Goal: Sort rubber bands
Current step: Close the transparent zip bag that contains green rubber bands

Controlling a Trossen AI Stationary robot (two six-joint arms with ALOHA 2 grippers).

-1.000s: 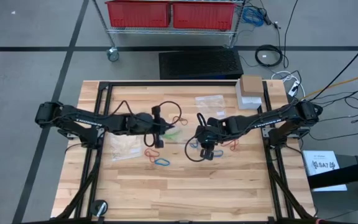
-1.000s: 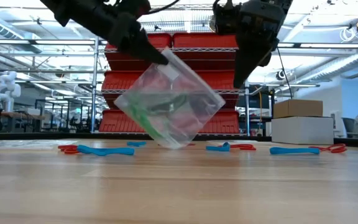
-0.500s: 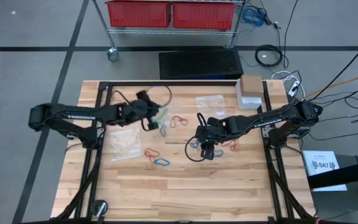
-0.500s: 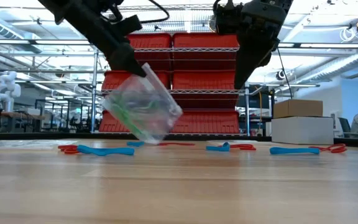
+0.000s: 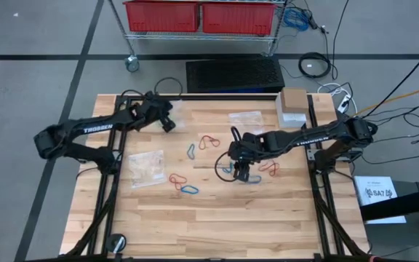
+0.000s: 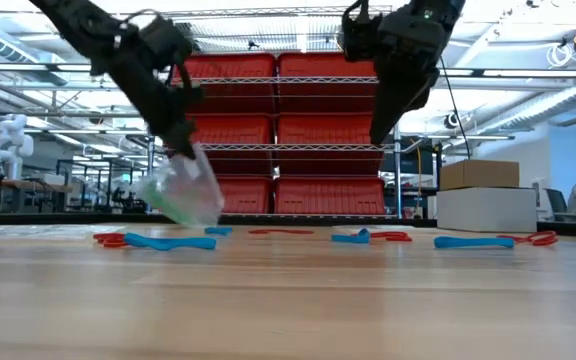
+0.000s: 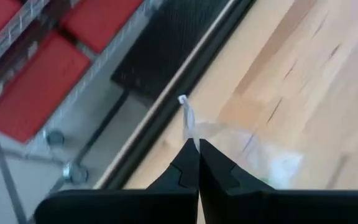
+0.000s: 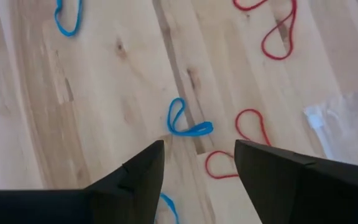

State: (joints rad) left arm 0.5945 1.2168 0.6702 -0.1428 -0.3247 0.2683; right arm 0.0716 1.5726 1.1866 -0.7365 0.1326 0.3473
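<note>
Red and blue rubber bands lie flat across the middle of the table: a red one (image 5: 209, 140), a blue one (image 5: 191, 151), a red (image 5: 178, 178) and blue (image 5: 189, 190) pair, and a red one (image 5: 269, 167). My left gripper (image 5: 167, 122) is at the far left, shut on a small clear bag (image 6: 180, 195) that has green inside. My right gripper (image 5: 242, 173) hangs open above the table's middle. A blue band (image 8: 188, 121) and red bands (image 8: 247, 130) lie ahead of its fingertips (image 8: 197, 163). My left gripper pinches the clear bag by a thin strip at its top edge (image 7: 187, 129) between the two shut fingertips. The fingers (image 6: 178, 135) slant down from above. The bag hangs below them, tilted; whether its lowest corner touches the table I cannot tell.
A second clear bag (image 5: 145, 166) lies flat at the left of the table and a third (image 5: 246, 116) toward the far edge. A cardboard box (image 5: 294, 98) on a white box stands at the far right corner. Red bins on a rack stand behind the table.
My left gripper has swung from the table's middle toward its far left corner, staying shut on the clear bag. The bag has travelled with it and now hangs lower and more bunched, near the far edge.
</note>
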